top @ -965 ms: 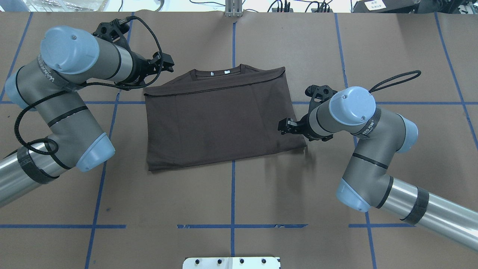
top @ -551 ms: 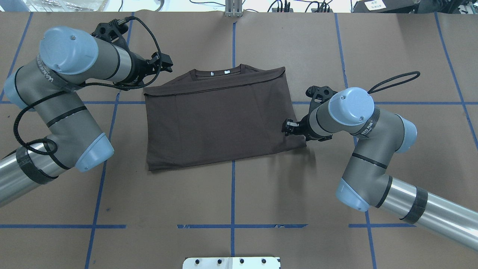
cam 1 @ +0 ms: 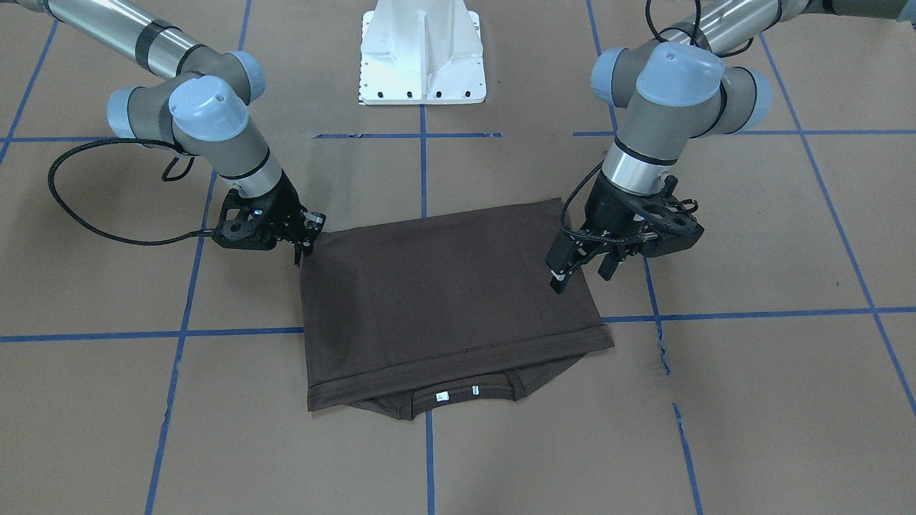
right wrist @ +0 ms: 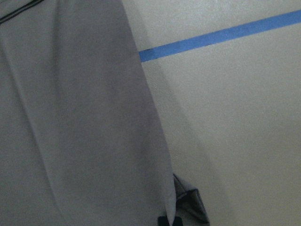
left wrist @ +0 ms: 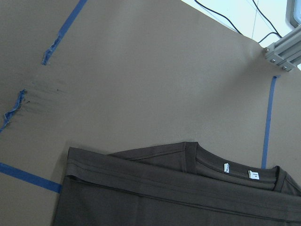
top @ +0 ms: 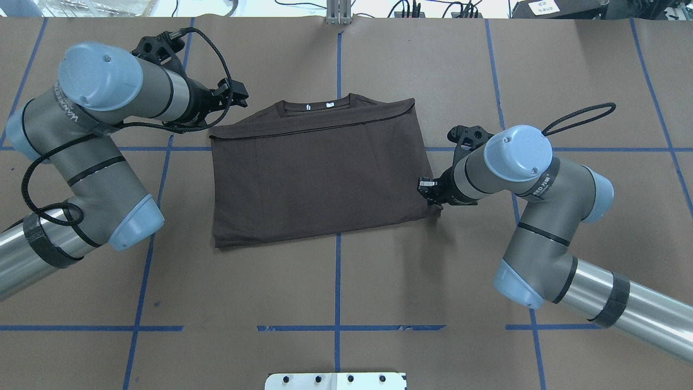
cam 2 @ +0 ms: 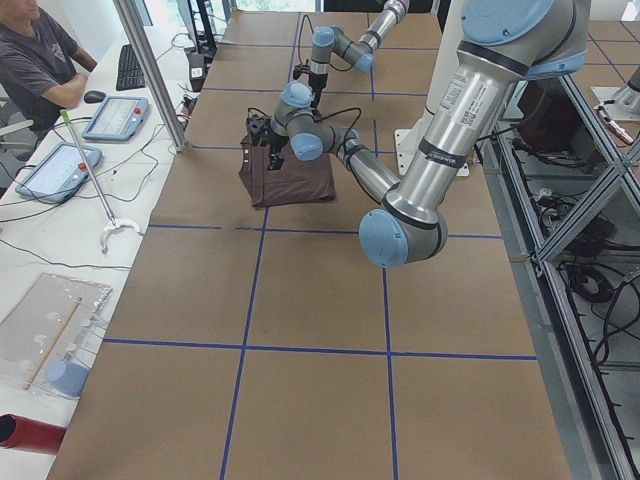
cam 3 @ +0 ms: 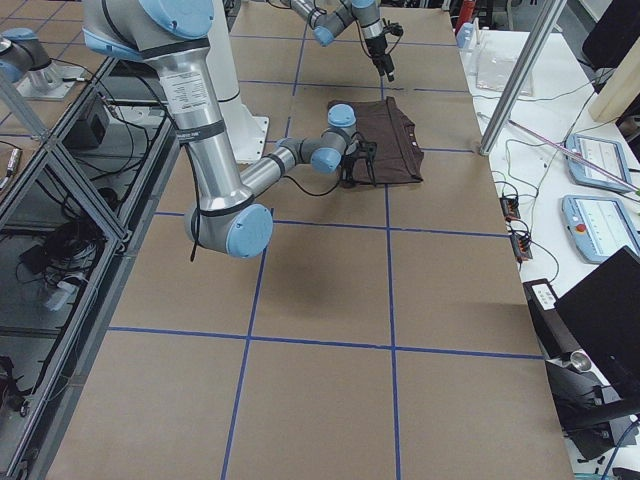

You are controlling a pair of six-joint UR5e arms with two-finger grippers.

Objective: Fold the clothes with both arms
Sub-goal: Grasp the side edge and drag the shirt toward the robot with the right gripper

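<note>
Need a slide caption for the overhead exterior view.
Left gripper and right gripper near opposite corners of the folded T-shirt.

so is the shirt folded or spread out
Folded: the T-shirt lies as a compact rectangle, hem doubled up near the collar, no sleeves showing.

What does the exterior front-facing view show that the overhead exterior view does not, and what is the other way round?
The front-facing view shows more of the white pedestal; the overhead view catches just a strip of its plate. Only the overhead view shows the cables and the metal profile beyond the far edge of the table. Both show the folded T-shirt with its collar, the left gripper and the right gripper near opposite corners of it.
</note>
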